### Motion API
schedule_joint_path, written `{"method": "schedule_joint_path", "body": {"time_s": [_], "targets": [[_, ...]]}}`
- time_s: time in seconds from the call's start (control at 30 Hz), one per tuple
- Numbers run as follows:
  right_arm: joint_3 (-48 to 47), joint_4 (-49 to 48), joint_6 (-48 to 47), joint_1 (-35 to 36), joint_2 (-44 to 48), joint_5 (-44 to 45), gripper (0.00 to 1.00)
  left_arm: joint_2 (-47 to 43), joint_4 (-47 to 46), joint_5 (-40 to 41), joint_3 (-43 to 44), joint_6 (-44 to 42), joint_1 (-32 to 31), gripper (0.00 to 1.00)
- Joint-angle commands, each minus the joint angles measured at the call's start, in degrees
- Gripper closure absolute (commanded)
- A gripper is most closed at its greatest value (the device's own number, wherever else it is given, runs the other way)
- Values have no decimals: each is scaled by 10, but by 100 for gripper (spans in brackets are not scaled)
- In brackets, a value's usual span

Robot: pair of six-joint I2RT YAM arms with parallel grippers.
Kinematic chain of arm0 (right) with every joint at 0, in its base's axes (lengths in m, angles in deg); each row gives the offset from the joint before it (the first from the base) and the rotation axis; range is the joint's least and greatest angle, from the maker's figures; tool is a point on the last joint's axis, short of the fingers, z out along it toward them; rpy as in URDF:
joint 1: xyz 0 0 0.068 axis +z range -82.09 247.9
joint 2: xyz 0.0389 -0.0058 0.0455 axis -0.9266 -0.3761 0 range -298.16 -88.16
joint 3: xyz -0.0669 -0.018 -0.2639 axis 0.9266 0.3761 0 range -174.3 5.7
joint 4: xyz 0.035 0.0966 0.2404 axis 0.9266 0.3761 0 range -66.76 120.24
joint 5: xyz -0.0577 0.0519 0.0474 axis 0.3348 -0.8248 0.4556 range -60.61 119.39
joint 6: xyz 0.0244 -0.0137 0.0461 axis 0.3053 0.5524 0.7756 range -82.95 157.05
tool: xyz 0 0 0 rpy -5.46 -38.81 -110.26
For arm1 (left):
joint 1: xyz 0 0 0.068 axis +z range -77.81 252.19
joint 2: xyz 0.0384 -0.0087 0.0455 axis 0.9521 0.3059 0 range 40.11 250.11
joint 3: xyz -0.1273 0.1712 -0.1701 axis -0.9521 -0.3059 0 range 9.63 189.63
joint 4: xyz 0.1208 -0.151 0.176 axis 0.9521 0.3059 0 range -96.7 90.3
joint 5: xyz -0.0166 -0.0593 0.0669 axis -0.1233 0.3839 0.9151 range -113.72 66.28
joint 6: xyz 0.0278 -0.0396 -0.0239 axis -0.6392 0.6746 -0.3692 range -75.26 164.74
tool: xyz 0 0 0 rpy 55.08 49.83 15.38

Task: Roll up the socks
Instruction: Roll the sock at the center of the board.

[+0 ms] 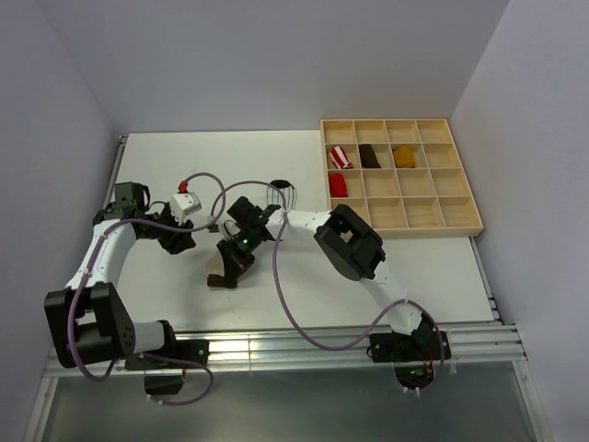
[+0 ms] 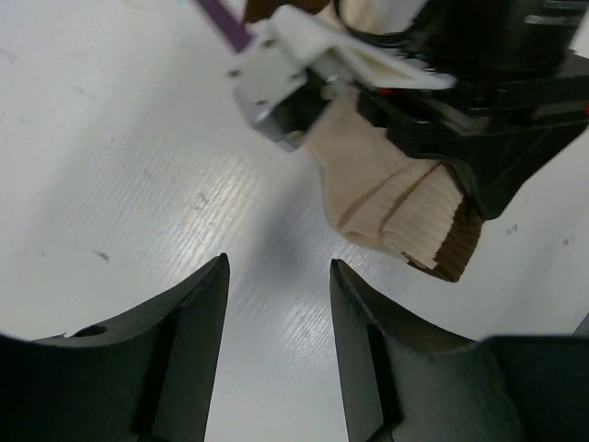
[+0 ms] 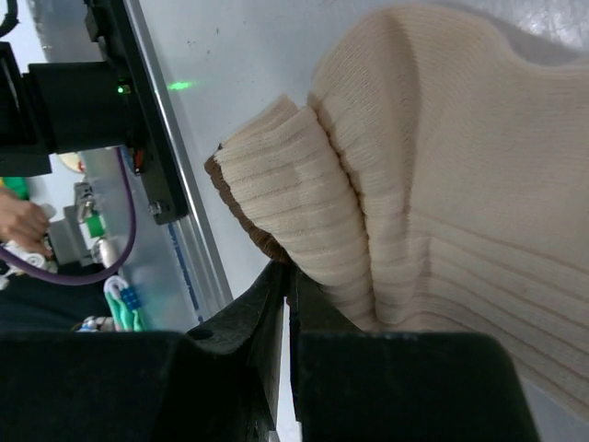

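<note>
**A:** Where was the cream sock (image 1: pixel 224 273)?

**B:** On the tabletop (image 1: pixel 414 276), in front of the arms and partly folded over itself. The right end effector (image 3: pixel 287 281) was closed on its ribbed fold near the brown band. The left end effector (image 2: pixel 276 304) stood open and empty just beside the sock.

**A:** And how should that roll have been done?

**B:** My judgement: the right one needed a firm pinch, turning the fold over low to the tabletop so each turn stayed tight. The left one was best used to pin the loose end flat, so the fabric did not slide along with the roll. A slack pinch would probably have let the ribbing spring open.

**A:** The striped sock (image 1: pixel 283 190)?

**B:** It lay apart from the cream one, farther back behind the right wrist. It would likely have needed fetching.

**A:** Counts?

**B:** There were two loose socks and two arms. One tray (image 1: pixel 400 230) had sixteen cells. Four bundles sat in it: a striped bundle (image 1: pixel 341 155), a brown bundle (image 1: pixel 369 156) and a mustard bundle (image 1: pixel 403 156) along the second row from the back. A red bundle (image 1: pixel 339 185) sat in the cell in front of the striped one.
</note>
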Motion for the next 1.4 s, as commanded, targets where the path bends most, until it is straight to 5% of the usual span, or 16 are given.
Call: {"method": "schedule_joint_path", "body": {"time_s": [0.0,0.37,0.87,1.17,1.37], "targets": [[-31,23,12,-5,-23,-29,96,-21,-15,-29,-21,-45,-25,47],[-42,37,13,-14,-39,-32,97,-21,1,16,-71,-66,-152,48],[-45,30,20,-16,-41,-35,97,48,-7,34,-69,-46,-169,56],[-37,15,36,-20,-36,-30,97,68,-23,59,-82,-34,-176,72],[-16,-18,62,-21,-24,-14,96,88,-31,68,-87,-21,-184,95]]}}
